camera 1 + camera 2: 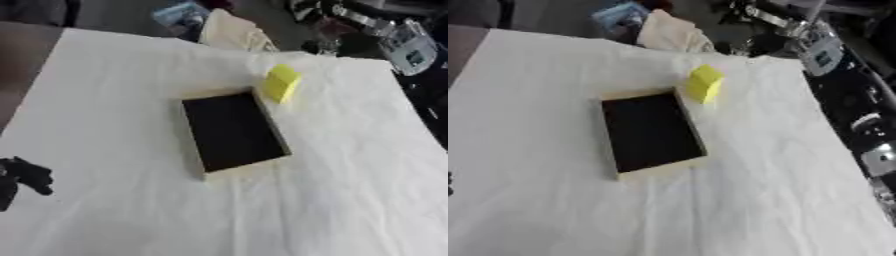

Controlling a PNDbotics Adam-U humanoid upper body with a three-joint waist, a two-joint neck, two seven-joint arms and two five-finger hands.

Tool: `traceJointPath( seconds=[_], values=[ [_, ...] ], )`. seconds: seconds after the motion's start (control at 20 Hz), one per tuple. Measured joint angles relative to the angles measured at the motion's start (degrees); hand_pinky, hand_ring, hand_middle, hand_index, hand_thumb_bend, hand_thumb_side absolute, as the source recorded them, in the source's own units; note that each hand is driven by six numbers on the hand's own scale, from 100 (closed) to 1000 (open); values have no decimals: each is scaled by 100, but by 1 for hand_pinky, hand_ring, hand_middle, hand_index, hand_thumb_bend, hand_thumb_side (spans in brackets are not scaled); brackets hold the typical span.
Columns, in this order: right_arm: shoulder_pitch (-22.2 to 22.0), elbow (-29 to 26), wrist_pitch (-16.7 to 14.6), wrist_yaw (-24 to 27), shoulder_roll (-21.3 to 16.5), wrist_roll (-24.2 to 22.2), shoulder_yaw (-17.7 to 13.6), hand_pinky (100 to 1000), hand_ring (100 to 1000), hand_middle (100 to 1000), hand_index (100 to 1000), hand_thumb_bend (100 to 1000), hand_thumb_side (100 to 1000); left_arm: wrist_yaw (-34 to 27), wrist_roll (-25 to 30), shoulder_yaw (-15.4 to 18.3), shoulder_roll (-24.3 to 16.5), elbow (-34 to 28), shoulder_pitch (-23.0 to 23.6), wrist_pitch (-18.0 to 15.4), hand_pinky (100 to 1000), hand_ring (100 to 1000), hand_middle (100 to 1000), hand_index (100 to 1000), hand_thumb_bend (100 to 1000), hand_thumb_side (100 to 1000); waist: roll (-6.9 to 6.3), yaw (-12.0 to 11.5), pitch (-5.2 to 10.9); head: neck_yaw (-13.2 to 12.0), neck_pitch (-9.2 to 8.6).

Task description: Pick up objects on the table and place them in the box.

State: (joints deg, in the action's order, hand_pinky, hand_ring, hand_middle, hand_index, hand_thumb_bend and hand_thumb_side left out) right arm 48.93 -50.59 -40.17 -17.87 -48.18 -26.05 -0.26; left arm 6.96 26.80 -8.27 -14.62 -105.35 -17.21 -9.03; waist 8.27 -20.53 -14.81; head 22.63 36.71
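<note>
A yellow block [282,83] sits just beside the box [234,132] on the white desk [350,190] — left hand [24,177] at the edge, grip unclear.

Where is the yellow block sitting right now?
The yellow block stands on the white table cover, right of centre, just beyond the far right corner of the black-lined box.

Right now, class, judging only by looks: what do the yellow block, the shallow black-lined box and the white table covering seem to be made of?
Yellow block: probably foam or sponge, going by its matte, evenly bright faces; plastic is possible.
Shallow black-lined box: likely cardboard or light wood, with pale tan matte walls and a dull dark lining.
White table covering: cloth or paper, soft creases, no shine.
</note>
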Motion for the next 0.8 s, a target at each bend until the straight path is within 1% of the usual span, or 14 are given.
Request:
traceJointPath(
  seconds=[0.05, 0.35, 0.8],
  values=[
    [0, 14, -16, -81, 0, 37, -8, 810, 818, 912, 986, 497, 678, -2, 5, -1, 1, 0, -3, -4, 794, 564, 568, 720, 205, 907, 0, -5, -10, 33, -3],
    [-21, 122, -107, -582, 1, 261, -23, 810, 822, 911, 987, 520, 678, -6, 19, -2, 42, -9, -45, -12, 794, 563, 568, 720, 205, 910, 0, -70, -88, 138, -32],
    [-60, 291, -136, -1070, 13, 537, -52, 807, 820, 907, 987, 532, 694, -6, 24, -3, 46, -35, -84, -16, 795, 563, 567, 721, 205, 915, -1, -137, -195, 249, -105]
  ],
)
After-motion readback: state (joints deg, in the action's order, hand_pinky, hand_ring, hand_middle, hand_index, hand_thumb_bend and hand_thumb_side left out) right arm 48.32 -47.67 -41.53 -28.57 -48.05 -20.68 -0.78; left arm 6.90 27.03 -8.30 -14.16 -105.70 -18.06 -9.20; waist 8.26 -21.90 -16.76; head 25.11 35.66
